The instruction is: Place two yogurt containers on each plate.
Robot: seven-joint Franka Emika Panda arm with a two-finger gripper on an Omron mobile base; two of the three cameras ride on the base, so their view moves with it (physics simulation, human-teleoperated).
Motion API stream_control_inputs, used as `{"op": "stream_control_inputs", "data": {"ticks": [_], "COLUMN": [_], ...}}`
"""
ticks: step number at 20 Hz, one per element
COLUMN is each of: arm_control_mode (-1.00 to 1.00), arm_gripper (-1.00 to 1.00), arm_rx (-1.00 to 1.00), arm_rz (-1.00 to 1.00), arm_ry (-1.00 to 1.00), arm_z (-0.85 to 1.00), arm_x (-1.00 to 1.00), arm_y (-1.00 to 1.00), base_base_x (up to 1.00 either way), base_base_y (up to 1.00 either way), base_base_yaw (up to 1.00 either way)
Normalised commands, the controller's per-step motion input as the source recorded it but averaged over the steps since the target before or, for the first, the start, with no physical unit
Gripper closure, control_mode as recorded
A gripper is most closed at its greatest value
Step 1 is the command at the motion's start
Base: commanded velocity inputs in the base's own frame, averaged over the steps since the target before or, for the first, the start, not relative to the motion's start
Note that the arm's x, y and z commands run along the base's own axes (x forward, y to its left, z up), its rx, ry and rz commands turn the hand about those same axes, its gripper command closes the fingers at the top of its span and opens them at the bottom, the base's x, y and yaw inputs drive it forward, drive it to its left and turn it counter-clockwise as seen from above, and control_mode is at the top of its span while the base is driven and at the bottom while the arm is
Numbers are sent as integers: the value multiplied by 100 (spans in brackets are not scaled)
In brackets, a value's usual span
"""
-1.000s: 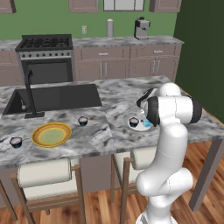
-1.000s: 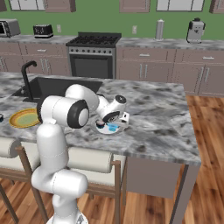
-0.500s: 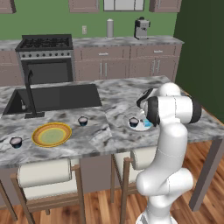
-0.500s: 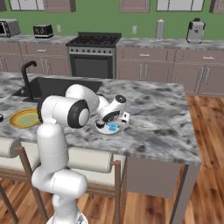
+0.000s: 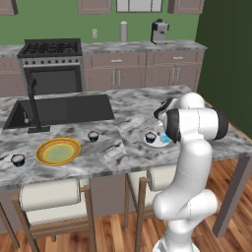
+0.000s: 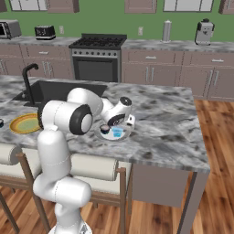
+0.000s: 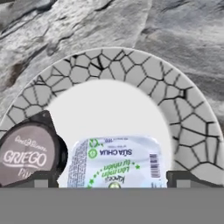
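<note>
The white-grey plate (image 5: 147, 143) (image 6: 123, 137) with a mosaic rim (image 7: 131, 65) lies on the island near its front edge. On it stand a dark yogurt container (image 5: 150, 137) (image 6: 105, 130) (image 7: 27, 158) and, beside it, a small light-blue tub (image 5: 165, 140) (image 6: 117, 132) (image 7: 118, 162) with a printed lid. My gripper (image 6: 119, 123) (image 7: 113, 180) hangs low over the plate, open, one fingertip (image 7: 43, 178) on each side of the blue tub with gaps showing. The yellow-orange plate (image 5: 58, 151) (image 6: 25, 123) lies bare to the left. One yogurt container (image 5: 93, 136) stands just right of it and another (image 5: 17, 159) to its left.
A black sink (image 5: 61, 109) with a dark faucet (image 5: 33, 106) is set into the island behind the yellow plate. Two stools (image 5: 49, 194) stand under the front edge. A stove (image 5: 51, 64) and back counter with a coffee machine (image 5: 159, 32) lie beyond.
The gripper's fingers have spread apart around the light-blue tub, which now rests on the white-grey plate. The arm has barely moved.
</note>
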Motion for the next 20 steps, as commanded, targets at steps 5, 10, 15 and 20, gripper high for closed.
{"op": "stream_control_inputs", "data": {"ticks": [5, 10, 15, 20], "arm_control_mode": [-100, -100, -100, -100], "arm_gripper": [-100, -100, -100, -100], "arm_rx": [0, 0, 0, -4], "arm_rz": [2, 3, 0, 0], "arm_ry": [0, -2, 0, 0], "arm_z": [38, 49, 32, 19], "arm_x": [0, -27, -74, -88], "arm_y": [3, 0, 3, 7], "base_base_x": [0, 0, 0, 0], "base_base_y": [0, 0, 0, 0], "base_base_yaw": [0, 0, 0, 0]}}
